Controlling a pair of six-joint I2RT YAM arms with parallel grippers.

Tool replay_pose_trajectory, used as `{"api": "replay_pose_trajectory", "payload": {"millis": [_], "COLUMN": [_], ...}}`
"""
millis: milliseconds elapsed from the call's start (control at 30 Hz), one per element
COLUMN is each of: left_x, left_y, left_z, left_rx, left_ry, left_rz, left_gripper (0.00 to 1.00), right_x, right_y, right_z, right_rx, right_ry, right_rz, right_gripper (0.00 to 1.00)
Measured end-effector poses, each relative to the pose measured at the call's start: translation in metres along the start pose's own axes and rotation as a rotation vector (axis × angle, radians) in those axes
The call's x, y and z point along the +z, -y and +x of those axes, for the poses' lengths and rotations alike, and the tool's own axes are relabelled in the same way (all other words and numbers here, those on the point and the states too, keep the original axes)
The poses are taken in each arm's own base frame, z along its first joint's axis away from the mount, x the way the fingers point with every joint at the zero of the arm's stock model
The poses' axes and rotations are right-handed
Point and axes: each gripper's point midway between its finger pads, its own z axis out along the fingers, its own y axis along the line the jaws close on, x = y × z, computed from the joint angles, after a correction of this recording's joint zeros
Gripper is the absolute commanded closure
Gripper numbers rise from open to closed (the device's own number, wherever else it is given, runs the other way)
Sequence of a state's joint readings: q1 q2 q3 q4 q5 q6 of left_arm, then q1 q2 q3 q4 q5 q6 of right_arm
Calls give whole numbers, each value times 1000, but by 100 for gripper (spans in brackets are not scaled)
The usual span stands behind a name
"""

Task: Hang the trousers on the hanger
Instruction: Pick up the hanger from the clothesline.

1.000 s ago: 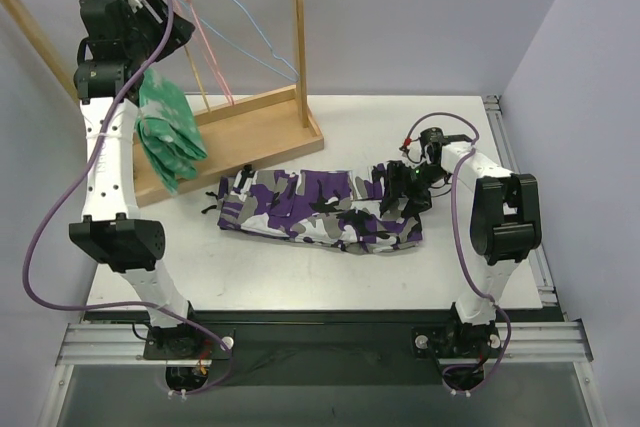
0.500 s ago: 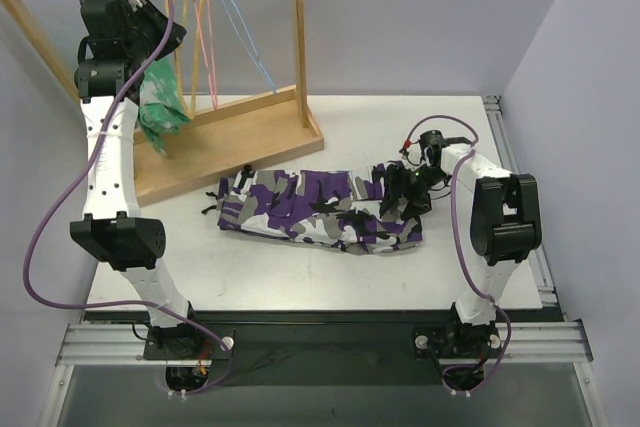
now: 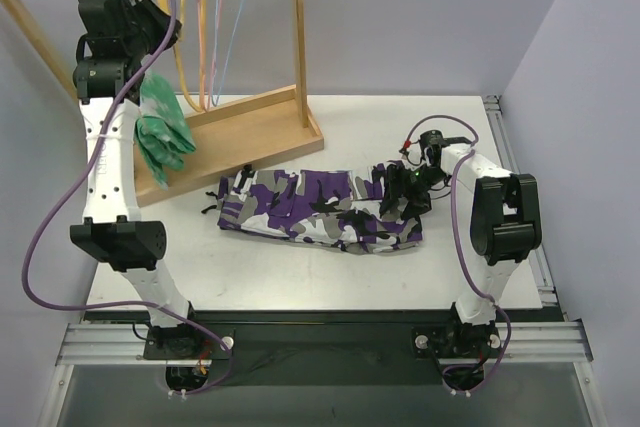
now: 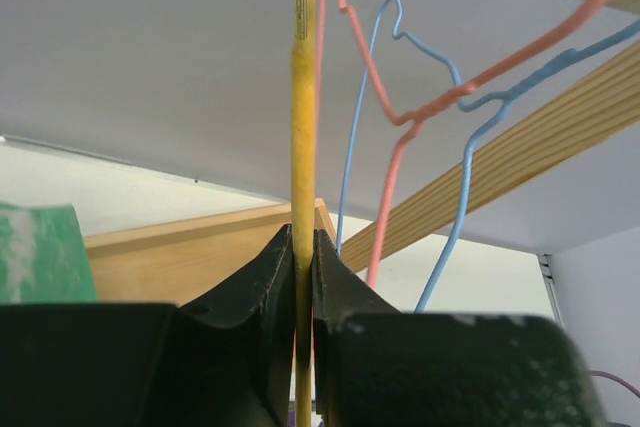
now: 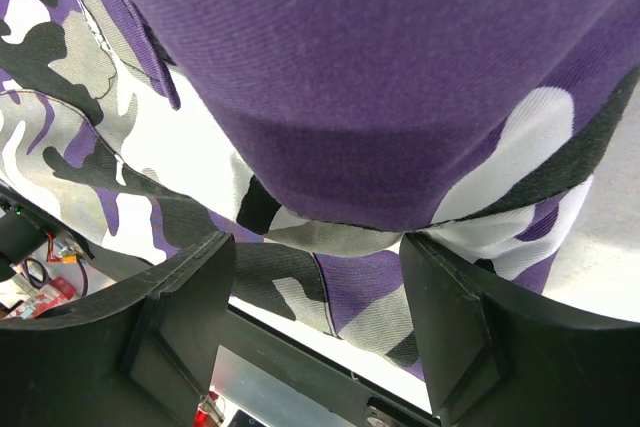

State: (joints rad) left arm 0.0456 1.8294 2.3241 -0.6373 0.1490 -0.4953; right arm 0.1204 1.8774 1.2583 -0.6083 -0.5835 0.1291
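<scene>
The hanger (image 3: 178, 57) is the thin yellow wire one, hanging from the wooden rail at the back left. My left gripper (image 3: 158, 25) is raised to that rail and is shut on the hanger. In the left wrist view the hanger's wire (image 4: 300, 97) runs straight up out of my pinched jaws (image 4: 302, 282). The camouflage trousers (image 3: 310, 209) lie flat across the middle of the table. My right gripper (image 3: 408, 192) stands open low over their right end. The right wrist view shows trousers cloth (image 5: 340, 67) filling the frame and lying between the spread fingers of my right gripper (image 5: 320, 302).
Pink hangers (image 3: 205, 37) and a blue hanger (image 3: 235, 17) hang just right of the yellow one, seen close as pink wire (image 4: 385, 197) and blue wire (image 4: 460, 207). A green-and-white garment (image 3: 160, 132) dangles below the left gripper. The wooden rack's post (image 3: 297, 47) and base (image 3: 250, 132) stand behind the trousers.
My left gripper has closed on the yellow hanger. The hangers have swung from slanting right to hanging near upright, and the green garment has swayed. The right arm has not moved.
</scene>
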Motion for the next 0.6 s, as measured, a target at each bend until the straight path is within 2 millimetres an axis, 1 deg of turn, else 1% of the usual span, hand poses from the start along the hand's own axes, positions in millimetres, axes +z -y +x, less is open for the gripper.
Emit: {"api": "replay_pose_trajectory", "payload": {"millis": [200,267,367,467,500,600], "left_x": [-10,-12,-14,-17,-19,-35], "left_y": [22,27,30,27,25,25], "left_z": [-17,-18,-11,3,10,35], "left_rx": [115,144,184,230,249,304], "left_ry": [64,74,59,29,17,-29], "left_rz": [15,13,-2,-43,-67,-122], "left_gripper": [100,100,100,100,100,100], "right_x": [0,0,0,0,0,1], "right_y": [0,0,0,0,-1,-1], "right_z": [0,0,0,0,0,1], "right_rx": [0,0,0,-1,-2,-4], "right_ry": [0,0,0,-1,-1,-3], "right_rz": [0,0,0,0,0,-1], "right_gripper": [33,33,33,33,33,32]}}
